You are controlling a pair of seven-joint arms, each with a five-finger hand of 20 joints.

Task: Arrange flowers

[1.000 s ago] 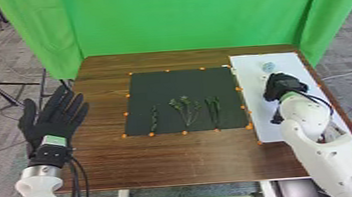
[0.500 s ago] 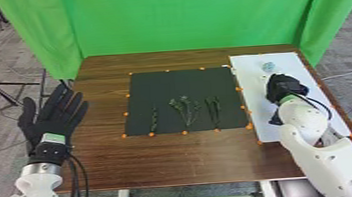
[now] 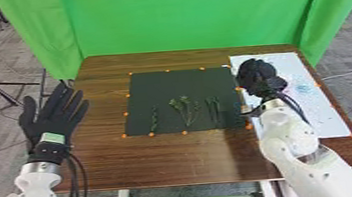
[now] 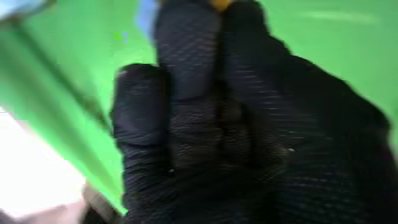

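Left of the black square mat [image 3: 158, 85]: the left hand in its black fabric glove [image 3: 51, 120], fingers straight and spread wide, holding nothing. On the mat, toward its near edge: a thin dark green sprig [image 3: 154, 120], then a leafy green sprig with branching stems [image 3: 185, 102], then slim green stems [image 3: 212, 111], all lying flat. Probably very light, springy along the stems, easily crushed at the leafy tops; best pinched gently low on the stems, without stripping leaves. Right of the mat: a long white board [image 3: 330, 121] bearing a pale blue speckled thing [image 3: 303, 88], impossible to identify. By the mat's right edge, toward the far corner: the right hand, also black-gloved [image 3: 255, 73]. Fingers mostly closed; cannot tell whether on anything. Beyond the mat: a green curtain [image 3: 185, 15].
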